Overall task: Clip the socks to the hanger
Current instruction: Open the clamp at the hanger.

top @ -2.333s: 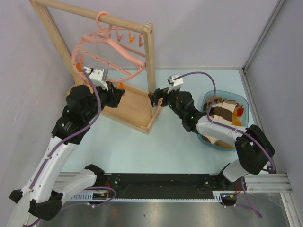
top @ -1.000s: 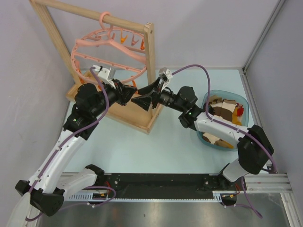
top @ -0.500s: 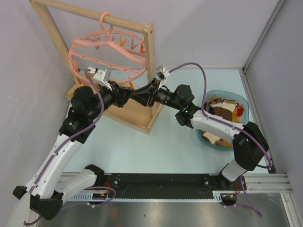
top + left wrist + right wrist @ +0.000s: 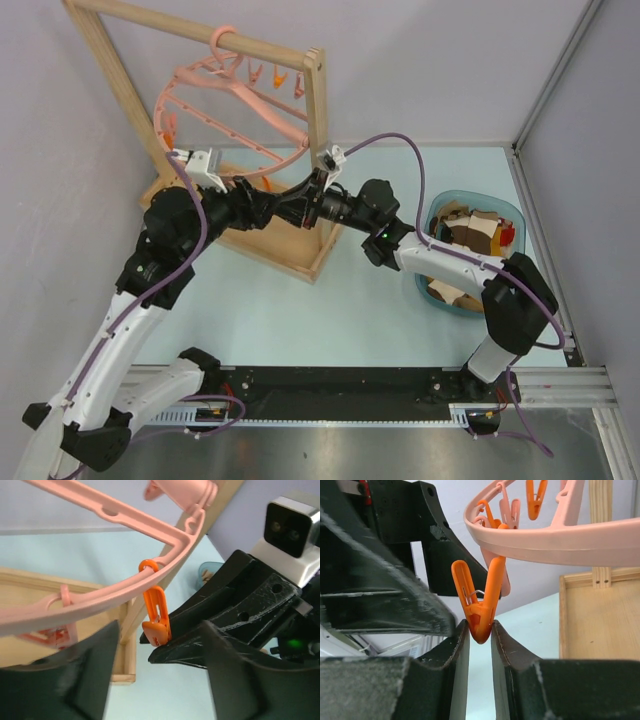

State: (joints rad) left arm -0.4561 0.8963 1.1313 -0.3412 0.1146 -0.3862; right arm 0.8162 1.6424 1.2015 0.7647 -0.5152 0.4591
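Observation:
The round pink hanger (image 4: 232, 105) hangs by its hook from the wooden rack's top bar. One orange clip (image 4: 481, 602) dangles from its rim (image 4: 95, 609). My right gripper (image 4: 479, 630) is shut on that clip's lower end, a finger (image 4: 454, 652) on either side. The same clip (image 4: 156, 616) hangs just beyond my left gripper (image 4: 160, 630), whose jaws stand open and hold nothing. The two grippers meet under the ring, left gripper (image 4: 262, 208) and right gripper (image 4: 297, 208). The socks (image 4: 472, 235) lie piled in a basin at the right. Neither gripper holds a sock.
The wooden rack (image 4: 285, 245) has a flat base board and an upright post (image 4: 318, 150) right beside both grippers. Several more pink and orange clips (image 4: 536, 492) hang from the ring. The teal basin (image 4: 440, 212) sits under the right arm.
The right arm has reached further left under the hanger ring until it meets the left gripper. The ring has swung a little to the right.

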